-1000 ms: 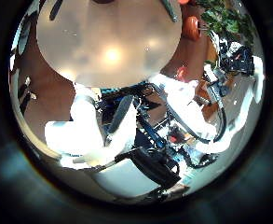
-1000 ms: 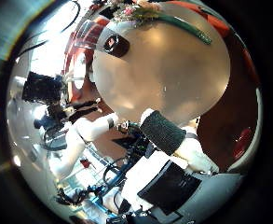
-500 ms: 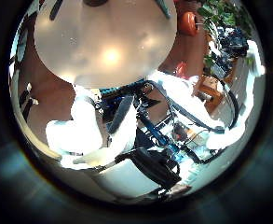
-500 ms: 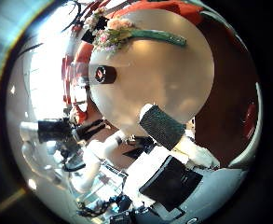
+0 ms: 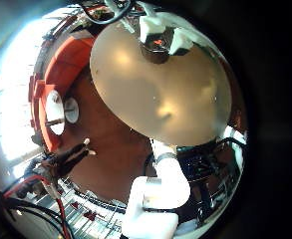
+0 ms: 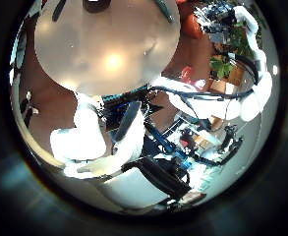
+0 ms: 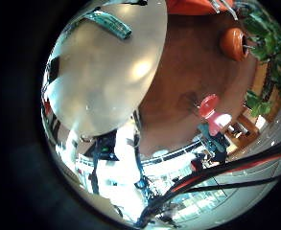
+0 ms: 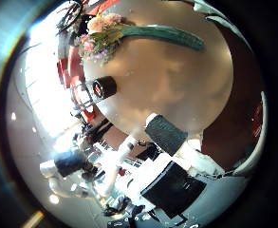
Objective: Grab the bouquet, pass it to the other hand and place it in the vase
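Observation:
The bouquet lies on the round table near its far edge, flowers at one end and a long wrapped stem at the other. Its stem also shows in the right little finger side palm view. The dark vase stands upright near the table's edge, away from the bouquet. My right hand hangs above the table with a straight finger, holding nothing. It shows far off in the left thumb side palm view. My left hand is over the table, fingers spread.
A potted plant and a round pot stand on the floor beyond the table. A small round stool stands on the floor beside the table. The left arm rises past the table's edge near the vase.
The right palm view has shifted: the bouquet now looks larger and closer. In the left thumb side view the right arm has swung across the room. The left hand has moved slightly.

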Action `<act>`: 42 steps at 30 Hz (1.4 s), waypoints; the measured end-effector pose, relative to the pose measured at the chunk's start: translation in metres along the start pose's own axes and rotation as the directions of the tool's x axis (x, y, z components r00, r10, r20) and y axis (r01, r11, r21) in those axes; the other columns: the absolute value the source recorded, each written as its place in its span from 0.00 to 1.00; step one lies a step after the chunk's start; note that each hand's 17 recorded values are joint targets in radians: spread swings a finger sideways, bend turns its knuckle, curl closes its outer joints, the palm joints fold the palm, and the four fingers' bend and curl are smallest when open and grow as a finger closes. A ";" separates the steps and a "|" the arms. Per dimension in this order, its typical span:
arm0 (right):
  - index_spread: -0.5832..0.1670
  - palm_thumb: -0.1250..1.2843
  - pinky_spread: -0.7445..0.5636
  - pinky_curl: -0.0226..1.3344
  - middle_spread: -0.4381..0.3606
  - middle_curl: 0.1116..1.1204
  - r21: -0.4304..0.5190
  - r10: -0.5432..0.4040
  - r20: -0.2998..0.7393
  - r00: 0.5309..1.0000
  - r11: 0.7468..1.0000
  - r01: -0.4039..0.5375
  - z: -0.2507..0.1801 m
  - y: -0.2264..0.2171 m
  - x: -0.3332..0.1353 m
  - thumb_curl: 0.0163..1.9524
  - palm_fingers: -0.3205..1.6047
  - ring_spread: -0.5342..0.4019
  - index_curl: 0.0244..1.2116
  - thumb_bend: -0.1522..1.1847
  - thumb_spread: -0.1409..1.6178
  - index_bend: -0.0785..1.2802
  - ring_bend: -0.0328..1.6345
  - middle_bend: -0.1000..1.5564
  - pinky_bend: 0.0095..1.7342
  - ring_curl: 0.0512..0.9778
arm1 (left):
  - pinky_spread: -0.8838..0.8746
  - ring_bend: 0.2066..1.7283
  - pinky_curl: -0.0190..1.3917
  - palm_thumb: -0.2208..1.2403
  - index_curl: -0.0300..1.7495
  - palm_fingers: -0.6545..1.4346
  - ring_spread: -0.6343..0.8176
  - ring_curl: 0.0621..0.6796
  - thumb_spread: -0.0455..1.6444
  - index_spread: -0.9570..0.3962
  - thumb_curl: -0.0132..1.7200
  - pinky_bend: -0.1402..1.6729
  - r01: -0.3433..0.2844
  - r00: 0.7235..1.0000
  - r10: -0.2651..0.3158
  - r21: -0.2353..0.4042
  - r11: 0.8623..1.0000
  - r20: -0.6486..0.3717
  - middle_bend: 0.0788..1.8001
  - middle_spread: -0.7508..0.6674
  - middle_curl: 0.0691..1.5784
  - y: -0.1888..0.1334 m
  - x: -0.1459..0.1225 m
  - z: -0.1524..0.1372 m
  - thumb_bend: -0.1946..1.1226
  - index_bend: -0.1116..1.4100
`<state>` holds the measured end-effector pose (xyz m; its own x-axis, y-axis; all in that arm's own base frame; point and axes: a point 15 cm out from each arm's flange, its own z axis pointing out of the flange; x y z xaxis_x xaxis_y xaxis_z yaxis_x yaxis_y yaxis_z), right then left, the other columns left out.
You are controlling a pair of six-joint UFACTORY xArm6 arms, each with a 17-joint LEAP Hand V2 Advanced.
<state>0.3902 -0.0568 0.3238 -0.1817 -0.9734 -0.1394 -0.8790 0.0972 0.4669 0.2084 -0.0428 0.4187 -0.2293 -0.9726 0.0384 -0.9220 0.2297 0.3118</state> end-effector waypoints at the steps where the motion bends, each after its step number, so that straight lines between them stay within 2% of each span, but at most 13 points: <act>1: 0.52 0.44 0.76 0.16 0.52 0.33 0.003 -0.005 -0.004 1.000 1.000 0.005 0.003 -0.009 -0.003 0.19 0.32 0.52 0.22 0.10 0.72 0.18 0.43 0.31 0.26 0.25 | 0.72 0.27 0.28 0.32 0.23 0.44 0.68 0.19 0.72 0.65 0.18 0.23 -0.001 1.000 0.001 -0.001 1.000 -0.002 0.06 0.69 0.17 0.000 0.001 0.000 0.13 0.19; 4: 0.53 0.45 0.74 0.16 0.52 0.33 0.028 -0.011 -0.014 1.000 1.000 0.011 0.010 -0.029 -0.009 0.19 0.32 0.51 0.23 0.10 0.71 0.18 0.44 0.31 0.27 0.25 | 0.72 0.27 0.27 0.32 0.23 0.44 0.68 0.19 0.72 0.65 0.18 0.23 -0.003 1.000 0.003 -0.001 1.000 -0.010 0.06 0.69 0.17 0.001 0.002 0.000 0.13 0.19; 13: 0.55 0.48 0.70 0.17 0.52 0.35 -0.006 0.005 -0.030 1.000 1.000 -0.005 0.049 -0.077 -0.007 0.20 0.33 0.49 0.24 0.10 0.70 0.19 0.46 0.32 0.27 0.27 | 0.72 0.27 0.27 0.32 0.23 0.44 0.68 0.19 0.72 0.65 0.18 0.23 0.000 0.999 0.000 0.004 1.000 -0.036 0.06 0.69 0.17 -0.002 0.011 -0.002 0.13 0.19; 23: 0.53 0.52 0.69 0.17 0.49 0.36 0.077 0.035 -0.019 0.999 0.996 -0.033 0.065 -0.124 -0.005 0.21 0.33 0.47 0.26 0.10 0.68 0.19 0.46 0.33 0.26 0.28 | 0.72 0.27 0.27 0.32 0.23 0.44 0.69 0.18 0.72 0.65 0.18 0.23 0.003 0.999 -0.003 -0.003 1.000 -0.038 0.06 0.69 0.17 0.000 0.012 0.001 0.13 0.19; 31: 0.52 0.54 0.69 0.17 0.47 0.38 0.040 0.065 -0.019 0.998 0.997 -0.064 0.088 -0.138 -0.004 0.22 0.33 0.46 0.28 0.10 0.67 0.19 0.46 0.33 0.26 0.29 | 0.72 0.27 0.27 0.32 0.24 0.43 0.70 0.18 0.72 0.66 0.18 0.23 0.002 0.999 -0.003 -0.008 1.000 -0.039 0.06 0.69 0.17 -0.002 0.011 0.005 0.13 0.20; 37: 0.51 0.56 0.68 0.16 0.46 0.38 0.062 0.072 -0.022 0.997 0.996 -0.070 0.090 -0.147 -0.007 0.22 0.34 0.44 0.29 0.10 0.66 0.19 0.47 0.33 0.26 0.30 | 0.72 0.27 0.27 0.32 0.24 0.43 0.70 0.18 0.72 0.66 0.18 0.23 0.000 0.999 0.000 -0.009 1.000 -0.038 0.06 0.69 0.17 -0.004 0.011 0.005 0.13 0.20; 42: 0.46 0.58 0.65 0.15 0.40 0.41 0.055 0.078 -0.029 0.997 0.996 -0.076 0.104 -0.158 -0.004 0.23 0.40 0.39 0.31 0.10 0.66 0.21 0.50 0.36 0.25 0.31 | 0.72 0.27 0.27 0.32 0.24 0.43 0.70 0.18 0.72 0.66 0.18 0.23 -0.012 0.999 0.011 -0.020 1.000 -0.035 0.06 0.69 0.17 -0.003 0.011 0.004 0.13 0.20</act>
<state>0.4845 -0.0467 0.1598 -0.2367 -0.9685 -0.0771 -0.8856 0.1824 0.4272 0.2077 -0.0538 0.4141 -0.2287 -0.9706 0.0747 -0.9129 0.2405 0.3299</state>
